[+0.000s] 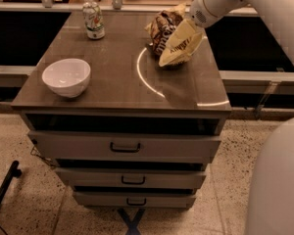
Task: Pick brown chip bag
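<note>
Brown chip bag (162,32), glossy and crumpled, lies far right on the smooth grey desk (112,84); white arm (264,4) slants down from upper right, claw (188,29) seemingly touching it, grip indiscernible.

Tan jaws over brown, white-lettered chip bag (161,32)

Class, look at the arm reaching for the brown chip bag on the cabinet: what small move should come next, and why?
Probably a short lowering of the tool onto the brown chip bag. The tool overlaps the bag's right side near the back right of the cabinet top, and the bag rests on the surface, not lifted. Whether the tool has a grip cannot be told.
</note>
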Controlling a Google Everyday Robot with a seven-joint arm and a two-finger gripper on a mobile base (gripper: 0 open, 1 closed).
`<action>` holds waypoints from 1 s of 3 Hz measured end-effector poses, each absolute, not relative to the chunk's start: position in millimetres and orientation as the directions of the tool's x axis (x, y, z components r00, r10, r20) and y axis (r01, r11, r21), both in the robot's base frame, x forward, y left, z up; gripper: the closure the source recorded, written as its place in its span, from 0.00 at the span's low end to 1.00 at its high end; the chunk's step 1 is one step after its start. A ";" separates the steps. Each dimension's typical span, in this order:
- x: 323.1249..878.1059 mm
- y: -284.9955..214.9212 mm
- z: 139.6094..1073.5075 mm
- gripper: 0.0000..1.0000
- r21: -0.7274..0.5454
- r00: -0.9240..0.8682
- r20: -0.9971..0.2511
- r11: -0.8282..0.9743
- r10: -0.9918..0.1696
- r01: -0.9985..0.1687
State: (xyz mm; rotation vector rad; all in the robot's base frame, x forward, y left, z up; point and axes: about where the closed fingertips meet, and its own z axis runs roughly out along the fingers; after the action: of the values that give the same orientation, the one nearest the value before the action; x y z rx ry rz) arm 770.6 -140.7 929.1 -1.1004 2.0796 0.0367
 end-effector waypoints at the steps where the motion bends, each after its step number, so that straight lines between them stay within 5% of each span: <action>1: 791.2 -130.4 893.1 0.18 -0.218 -0.425 -0.624 0.668 -0.656 -0.711; 3: 796.5 -144.1 897.2 0.72 -0.160 -0.489 -0.639 0.725 -0.593 -0.670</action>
State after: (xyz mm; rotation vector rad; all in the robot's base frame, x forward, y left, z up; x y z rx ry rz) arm 796.5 -144.1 897.2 -0.9515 2.2330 0.1433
